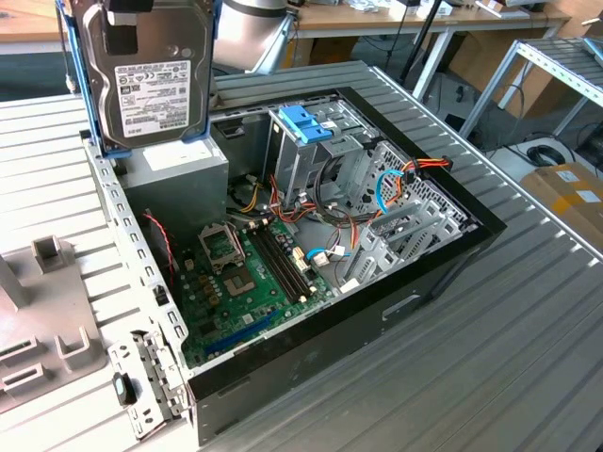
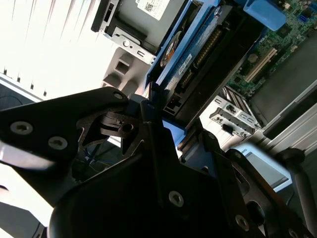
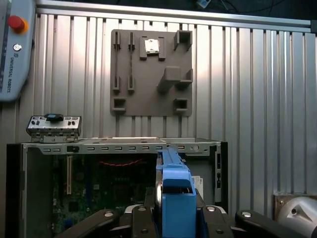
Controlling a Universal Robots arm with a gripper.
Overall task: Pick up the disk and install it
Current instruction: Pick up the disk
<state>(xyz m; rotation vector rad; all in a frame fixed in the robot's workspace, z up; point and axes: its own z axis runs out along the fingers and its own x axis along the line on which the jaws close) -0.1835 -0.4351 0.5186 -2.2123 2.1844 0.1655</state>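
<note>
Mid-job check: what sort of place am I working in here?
Likely a robotics lab or workshop: the claw grips the disk, an open computer case sits on a ribbed metal table, and workbenches stand behind.

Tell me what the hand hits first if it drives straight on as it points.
Pointing down, shut on the silver metal disk in its blue plastic frame, the hand would probably land that disk on the grey power-supply box first, though depth is unclear.

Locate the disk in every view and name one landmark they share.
Exterior view: the disk upright, label showing, at the exterior view's left.
Second wrist view: the disk edge-on, beside the motherboard.
First wrist view: its blue edge, before the motherboard.
Shared landmark: the motherboard.
</note>
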